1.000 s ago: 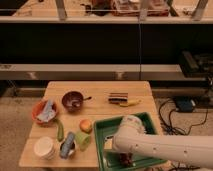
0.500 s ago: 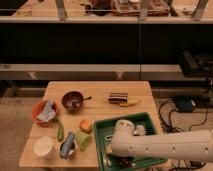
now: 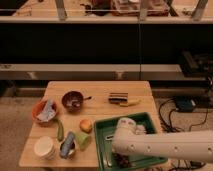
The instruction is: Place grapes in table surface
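Reaching into the green plastic tray (image 3: pixel 148 120), the gripper (image 3: pixel 120 158) lies beneath the smooth cylindrical arm (image 3: pixel 165 145). Its grip cannot be told.

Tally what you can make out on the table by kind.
Bowls: 2, orange bowl, dark purple bowl
Fruit: 2, banana, round orange fruit
Green produce: 1, long green piece
Trays: 1, green tray
Cups: 2, white cup, pale green cup
Packets: 1, dark packet
Containers: 1, blue-grey container
Total: 10
The gripper sits low over the green tray, below the arm.
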Motion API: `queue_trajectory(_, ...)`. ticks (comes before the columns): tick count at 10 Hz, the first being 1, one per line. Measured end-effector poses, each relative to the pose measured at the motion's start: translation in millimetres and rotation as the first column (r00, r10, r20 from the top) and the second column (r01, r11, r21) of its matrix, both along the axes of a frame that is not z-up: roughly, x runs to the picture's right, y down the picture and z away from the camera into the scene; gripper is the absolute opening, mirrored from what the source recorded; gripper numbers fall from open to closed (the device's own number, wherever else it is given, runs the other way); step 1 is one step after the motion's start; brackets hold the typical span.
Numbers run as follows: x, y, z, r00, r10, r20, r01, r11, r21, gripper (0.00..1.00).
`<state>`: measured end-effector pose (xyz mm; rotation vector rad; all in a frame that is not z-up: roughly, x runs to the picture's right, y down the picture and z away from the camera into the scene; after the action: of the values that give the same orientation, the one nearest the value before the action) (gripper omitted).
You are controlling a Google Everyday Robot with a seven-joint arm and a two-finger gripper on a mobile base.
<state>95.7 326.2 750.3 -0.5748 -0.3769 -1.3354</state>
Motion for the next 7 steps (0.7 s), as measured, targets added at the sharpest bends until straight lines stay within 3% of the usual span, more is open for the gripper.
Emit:
queue_trajectory(1, 0, 0, -0.8, 1.0, 0.0, -0.001, 0.0, 1.0, -0.002, 0.01)
queue_trajectory(2, 1, 0, -1.1, 1.0, 0.002, 0.0, -0.002, 1.0, -0.003, 0.0)
queue_trajectory(3, 3, -1, -3.7, 1.0, 0.024, 0.01, -0.024, 0.9996, -0.015, 0.0)
queue_trajectory(4, 9, -8, -8.8, 0.996, 0.082, 0.037, -0.081, 0.9962, -0.032, 0.0)
queue_trajectory(6, 27, -35, -34.6, 0.967, 0.236, 0.098, -0.233, 0.9714, -0.044, 0.0)
queue_trajectory(7, 36, -56, -53.9, 0.945, 0.299, 0.129, -0.296, 0.9542, -0.041, 0.0)
